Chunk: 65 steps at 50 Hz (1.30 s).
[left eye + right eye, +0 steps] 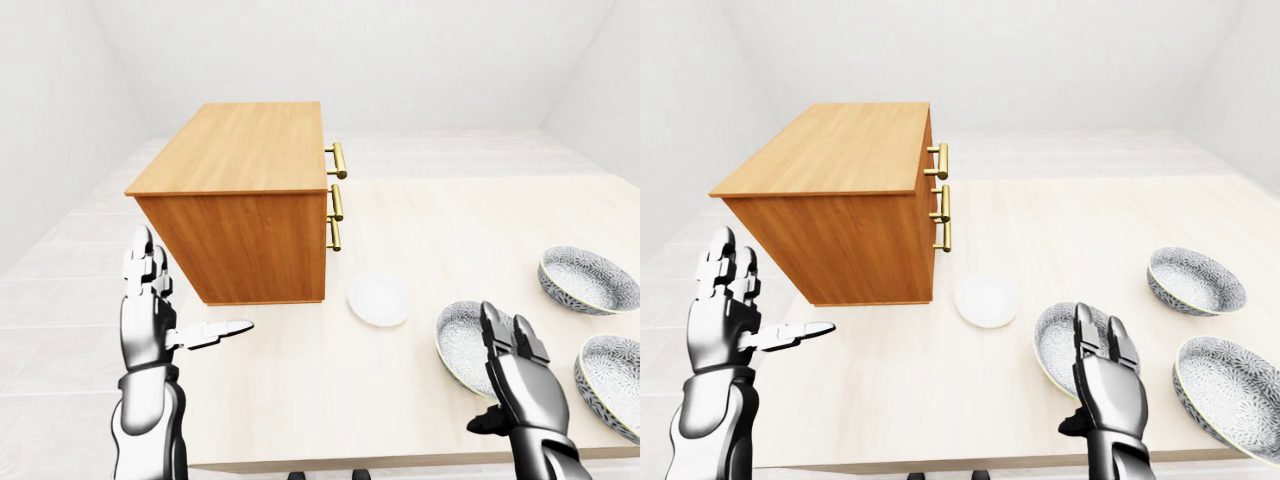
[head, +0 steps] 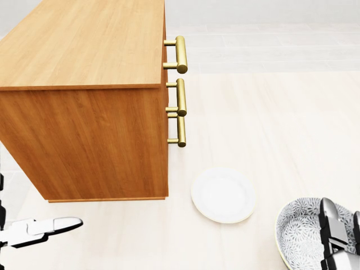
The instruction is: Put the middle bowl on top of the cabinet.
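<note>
Reach step, grasp pending. Right hand (image 1: pixel 518 372), fingers spread and empty, at rim of probable middle bowl (image 1: pixel 460 340) near table's (image 1: pixel 300 400) near edge. Next: grip rim, lift onto cabinet (image 1: pixel 245 165)

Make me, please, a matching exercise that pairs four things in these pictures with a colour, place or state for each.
Things:
1. cabinet
2. plate
3. handles
4. right hand

Descriptions:
A. gold, on the cabinet's right side in the left-eye view
B. plain white, lying flat on the table just right of the cabinet
C. orange-brown wood
D. fingers open, overlapping a patterned bowl at the bottom of the left-eye view

Pairs: 1-C, 2-B, 3-A, 4-D
</note>
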Tool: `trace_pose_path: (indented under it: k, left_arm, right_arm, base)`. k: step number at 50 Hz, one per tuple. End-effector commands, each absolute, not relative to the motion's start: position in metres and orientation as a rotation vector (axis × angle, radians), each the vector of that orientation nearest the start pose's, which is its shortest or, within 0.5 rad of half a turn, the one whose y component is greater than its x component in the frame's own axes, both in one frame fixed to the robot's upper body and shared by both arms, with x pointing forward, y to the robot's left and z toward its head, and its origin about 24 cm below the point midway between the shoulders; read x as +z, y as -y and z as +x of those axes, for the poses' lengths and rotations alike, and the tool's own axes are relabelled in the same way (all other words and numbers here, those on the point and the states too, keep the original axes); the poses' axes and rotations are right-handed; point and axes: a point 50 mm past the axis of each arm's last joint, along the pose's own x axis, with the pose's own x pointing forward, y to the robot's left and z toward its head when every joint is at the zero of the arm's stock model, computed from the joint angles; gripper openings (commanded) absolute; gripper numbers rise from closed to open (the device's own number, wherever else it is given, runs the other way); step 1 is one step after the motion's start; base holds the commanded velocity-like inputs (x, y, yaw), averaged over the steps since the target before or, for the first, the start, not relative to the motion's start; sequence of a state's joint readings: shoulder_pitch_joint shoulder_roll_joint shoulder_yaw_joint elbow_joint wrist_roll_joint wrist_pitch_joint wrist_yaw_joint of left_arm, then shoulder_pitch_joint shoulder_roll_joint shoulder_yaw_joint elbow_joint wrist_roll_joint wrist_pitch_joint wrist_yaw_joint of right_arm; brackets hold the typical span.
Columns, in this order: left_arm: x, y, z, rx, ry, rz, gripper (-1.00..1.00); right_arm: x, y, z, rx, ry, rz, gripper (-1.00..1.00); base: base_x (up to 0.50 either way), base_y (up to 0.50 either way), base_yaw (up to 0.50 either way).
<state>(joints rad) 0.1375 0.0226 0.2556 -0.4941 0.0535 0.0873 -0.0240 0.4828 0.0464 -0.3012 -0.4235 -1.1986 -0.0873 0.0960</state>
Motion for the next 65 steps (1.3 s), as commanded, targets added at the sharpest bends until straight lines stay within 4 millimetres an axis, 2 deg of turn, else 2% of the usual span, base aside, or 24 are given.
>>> trace_pose_path:
  k: [1, 45, 65]
  left_arm:
    - [0.118, -0.215, 0.210, 0.243, 0.264, 0.125, 1.00]
    - [0.125, -0.213, 0.204, 0.244, 0.296, 0.137, 1.00]
    - [0.121, -0.214, 0.205, 0.243, 0.274, 0.134, 1.00]
  right_arm:
    - [0.045, 0.228, 0.145, -0.197, -0.298, -1.306, 1.00]
    - [0.031, 0.222, 0.148, -0.124, -0.298, -1.305, 1.00]
    - [0.019, 0.224, 0.145, -0.112, -0.323, -1.313, 1.00]
  base:
    - [0.00, 0.00, 0.00]
    - [0.00, 0.00, 0.00]
    - [0.00, 0.00, 0.00]
